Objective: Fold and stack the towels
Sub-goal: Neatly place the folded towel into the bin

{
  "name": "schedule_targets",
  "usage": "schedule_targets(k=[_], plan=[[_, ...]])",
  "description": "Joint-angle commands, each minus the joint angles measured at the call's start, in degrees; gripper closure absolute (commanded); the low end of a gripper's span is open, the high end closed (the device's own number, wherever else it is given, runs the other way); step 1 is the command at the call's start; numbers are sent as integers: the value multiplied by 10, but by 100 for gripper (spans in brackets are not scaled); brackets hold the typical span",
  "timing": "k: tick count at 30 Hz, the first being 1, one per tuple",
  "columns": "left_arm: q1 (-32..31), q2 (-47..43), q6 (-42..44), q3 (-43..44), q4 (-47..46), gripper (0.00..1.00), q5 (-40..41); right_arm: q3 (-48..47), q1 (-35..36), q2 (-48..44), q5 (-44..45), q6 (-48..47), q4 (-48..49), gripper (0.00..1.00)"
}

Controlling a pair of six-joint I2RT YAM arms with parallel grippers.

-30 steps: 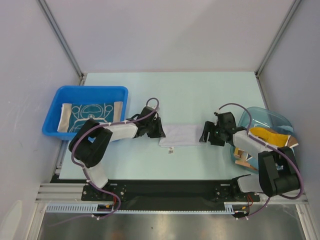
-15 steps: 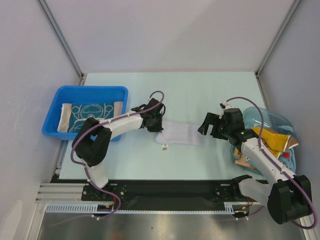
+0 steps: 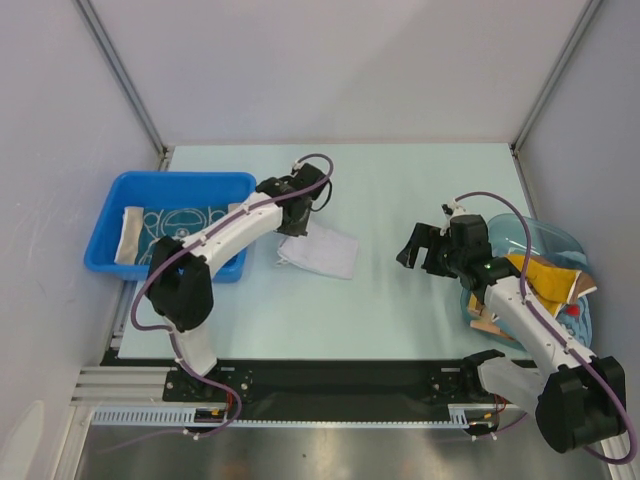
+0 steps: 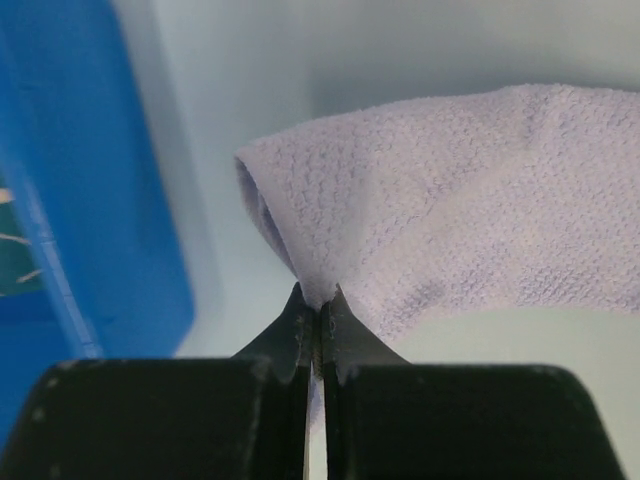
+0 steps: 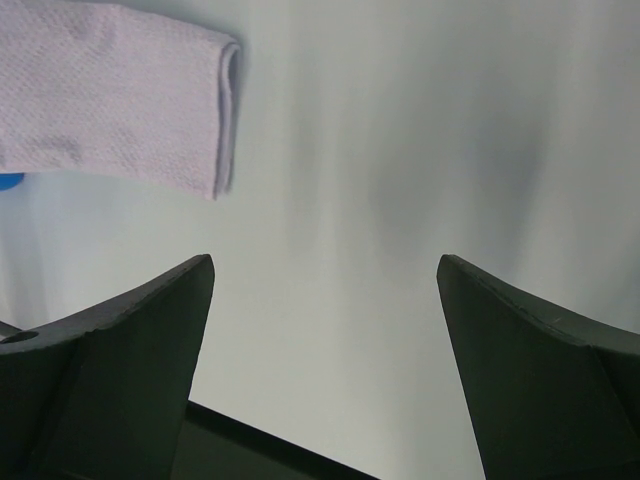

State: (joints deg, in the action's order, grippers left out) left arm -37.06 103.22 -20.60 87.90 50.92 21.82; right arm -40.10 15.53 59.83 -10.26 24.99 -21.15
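A folded pale lavender-white towel [image 3: 322, 250] [image 4: 470, 220] hangs by its left end from my left gripper [image 3: 291, 231] [image 4: 318, 298], which is shut on a pinch of the cloth, just right of the blue bin. The towel's other end trails on the table. My right gripper [image 3: 411, 250] [image 5: 325, 262] stands open and empty over bare table, well to the right of the towel, whose folded end [image 5: 130, 110] shows at the upper left of the right wrist view. A teal towel with white swirls [image 3: 180, 228] lies folded in the blue bin.
The blue bin [image 3: 180, 181] [image 4: 80, 200] sits at the left of the table. A clear blue basket [image 3: 545, 232] at the right edge holds a brown and yellow towel [image 3: 545, 272]. Grey walls close in the table at the back and sides.
My left gripper closed on the lavender towel and carried it up and left toward the blue bin. My right gripper opened fully and rose.
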Motion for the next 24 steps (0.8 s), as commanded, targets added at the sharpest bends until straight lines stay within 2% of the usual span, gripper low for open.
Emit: schedule_targets(k=[1, 9, 16, 24], plan=[[40, -29, 65, 28, 74, 100, 88, -17, 1, 2, 6, -5, 5, 0], [155, -103, 169, 15, 51, 100, 142, -11, 0, 21, -1, -4, 23, 0], [269, -82, 204, 38, 30, 100, 182, -9, 0, 36, 0, -12, 33, 0], [349, -93, 259, -20, -78, 100, 134, -20, -1, 56, -1, -16, 47, 0]])
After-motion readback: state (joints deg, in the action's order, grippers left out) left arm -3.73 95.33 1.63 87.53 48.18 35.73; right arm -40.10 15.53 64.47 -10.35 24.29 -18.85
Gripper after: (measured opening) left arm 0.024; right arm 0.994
